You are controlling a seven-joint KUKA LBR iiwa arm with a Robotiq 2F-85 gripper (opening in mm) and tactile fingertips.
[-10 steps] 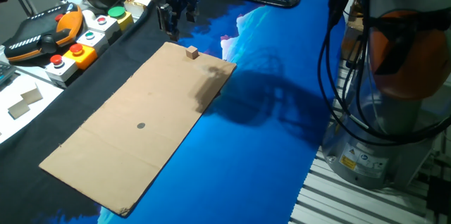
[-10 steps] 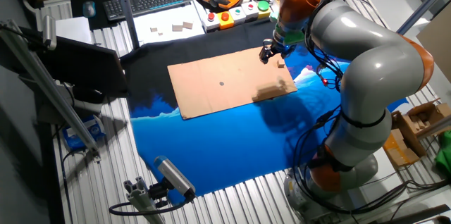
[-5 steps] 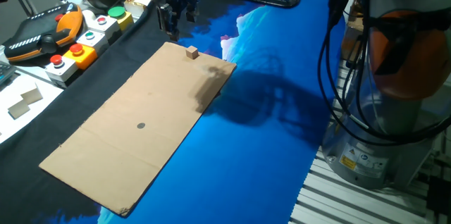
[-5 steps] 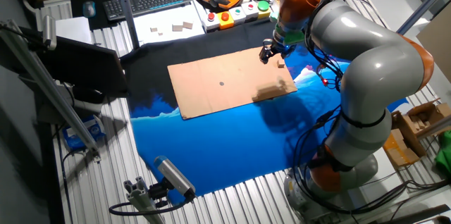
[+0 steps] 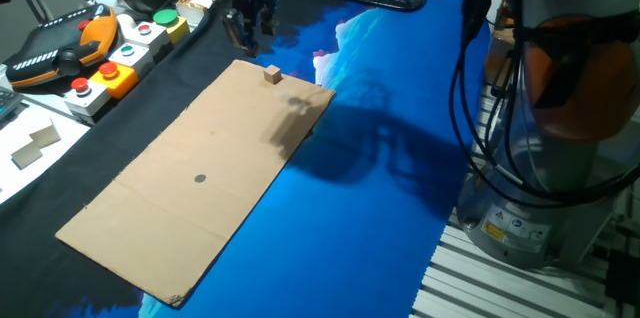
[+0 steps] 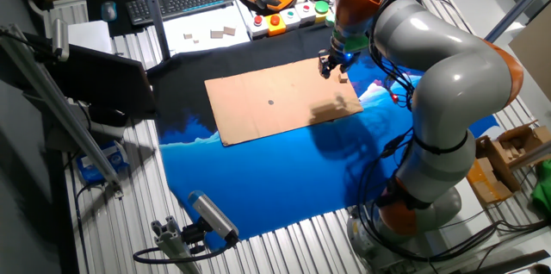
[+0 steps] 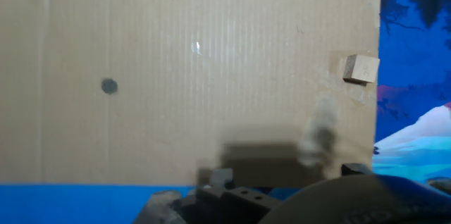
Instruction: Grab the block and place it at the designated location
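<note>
The block [image 5: 272, 75] is a tiny tan cube near the far corner of the cardboard sheet [image 5: 190, 148]. It also shows in the hand view [image 7: 361, 69] by the sheet's right edge. The dark grey dot [image 5: 200, 179] lies on the cardboard's near half and shows in the other fixed view [image 6: 270, 101] and the hand view [image 7: 108, 86]. My gripper [image 5: 248, 40] hovers over the black cloth just beyond the cardboard's far edge, a little left of the block and apart from it. Its fingers stand apart and hold nothing. It also shows in the other fixed view [image 6: 331, 68].
A box with red and green push buttons [image 5: 125, 53] and an orange-black pendant [image 5: 60, 53] stand at the far left. Grey tiles [image 5: 35, 145] lie on white paper at the left. Blue cloth [image 5: 360, 218] covers the right side. The arm's base [image 5: 560, 128] stands at the right.
The arm has shifted slightly, but the gripper has stayed in about the same place. The block and the dot have not moved.
</note>
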